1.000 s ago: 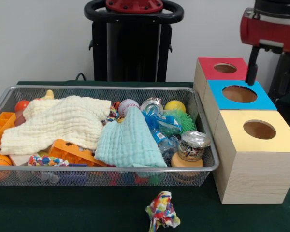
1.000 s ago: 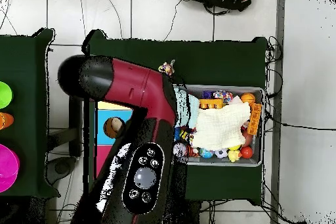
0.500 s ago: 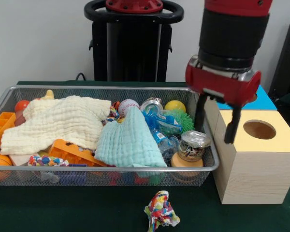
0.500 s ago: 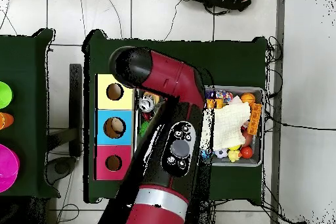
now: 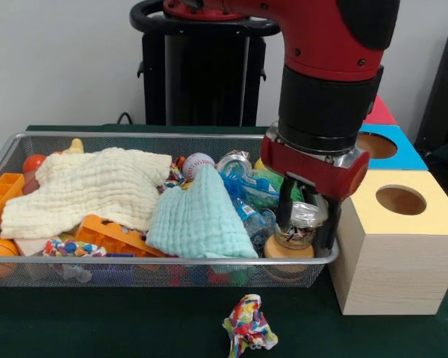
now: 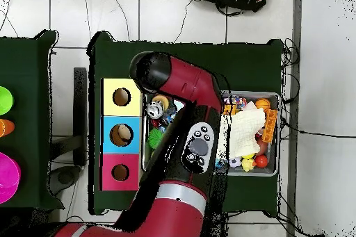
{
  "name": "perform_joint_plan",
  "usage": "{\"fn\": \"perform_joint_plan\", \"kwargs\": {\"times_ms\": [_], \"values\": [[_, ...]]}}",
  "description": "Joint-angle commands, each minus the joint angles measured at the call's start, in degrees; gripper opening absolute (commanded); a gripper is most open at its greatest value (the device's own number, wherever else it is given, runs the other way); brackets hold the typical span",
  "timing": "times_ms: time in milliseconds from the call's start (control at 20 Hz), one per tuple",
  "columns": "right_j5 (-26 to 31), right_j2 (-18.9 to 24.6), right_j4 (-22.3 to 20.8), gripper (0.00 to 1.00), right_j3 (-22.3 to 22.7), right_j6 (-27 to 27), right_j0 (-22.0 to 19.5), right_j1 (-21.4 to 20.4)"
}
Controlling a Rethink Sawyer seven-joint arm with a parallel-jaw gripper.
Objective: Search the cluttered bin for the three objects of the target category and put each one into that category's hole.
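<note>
gripper: the gripper (image 5: 307, 224) hangs in the right end of the wire bin (image 5: 164, 136), its two black fingers spread wide, one on each side of the glass jar (image 5: 297, 227); no squeeze shows yet, so the jar looks straddled, not held.
jar: upright, silver lid on top, dark, mixed-colour contents below, against the bin's right wall and near its front right corner; a crushed plastic bottle (image 5: 248, 201) lies just beside it to the left.
holes: three boxes stand in a row outside the bin's right wall, yellow box (image 5: 403, 246) at the front, blue box (image 5: 397, 153) behind it, red box (image 5: 378, 112) at the back, each with a round hole on top.
risk, wall: the right finger sits very close to the bin's wall; i judge it may catch the wire rim on closing or lifting and drag the whole bin.
risk, grip: the lid is smooth and the jar looks heavy; a pinch high on the lid may slip, and the jar may tip against the bottle.
risk, box: the yellow box stands just beside the bin, so a low swing could knock it.
risk, category: the pictures do not say which category is wanted; whether the jar belongs is a guess.
front view only: the finger spread, the mint cloth (image 5: 200, 216), the rag toy (image 5: 250, 324) on the table in front of the bin.
overhead view only: the arm (image 6: 181, 95) covers the middle of the bin, and something pale lies inside the blue box's hole (image 6: 121, 135); the fingers themselves are hidden there.
</note>
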Motion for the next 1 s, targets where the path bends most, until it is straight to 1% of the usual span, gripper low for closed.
{"fn": "perform_joint_plan", "kwargs": {"times_ms": [50, 150, 300, 500, 600, 650, 750, 850, 1000], "values": [[-3.8, 8.3, -1.4, 1.00, 3.2, 3.1, -1.0, 0.2], [-4.8, 8.5, -1.6, 1.00, 3.4, 3.0, -1.2, 0.5], [-2.8, 7.8, -1.8, 1.00, -0.8, 3.4, -2.0, 2.5], [6.0, 8.3, -1.0, 1.00, -9.8, 3.3, -4.5, 5.3], [9.6, 7.8, -1.1, 1.00, -13.0, 3.9, -4.8, 6.0], [10.4, 7.4, -1.2, 1.00, -13.7, 4.3, -4.7, 6.0], [9.5, 7.6, -1.2, 1.00, -12.5, 3.8, -4.8, 5.5], [9.0, 8.3, -1.2, 1.00, -13.0, 2.8, -5.6, 6.1], [9.9, 8.7, -1.1, 1.00, -14.8, 2.4, -6.4, 6.9]]}}
